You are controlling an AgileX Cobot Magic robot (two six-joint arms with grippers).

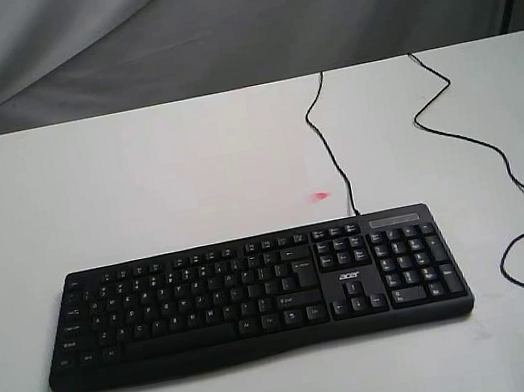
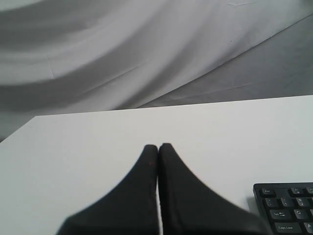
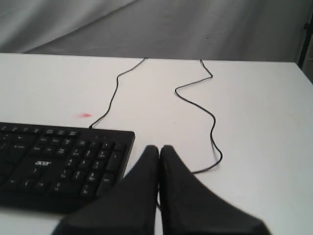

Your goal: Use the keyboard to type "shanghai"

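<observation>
The black keyboard with white legends and an "acer" logo lies across the near part of the white table. Neither gripper shows in the exterior view. In the left wrist view my left gripper is shut with nothing in it, above bare table, and the keyboard's corner sits off to one side. In the right wrist view my right gripper is shut and empty, just beside the number-pad end of the keyboard.
A thin black cable runs from the keyboard's back edge to the table's far edge. A second black cable snakes across the table's right side. A small red mark lies behind the keyboard. Grey cloth hangs behind.
</observation>
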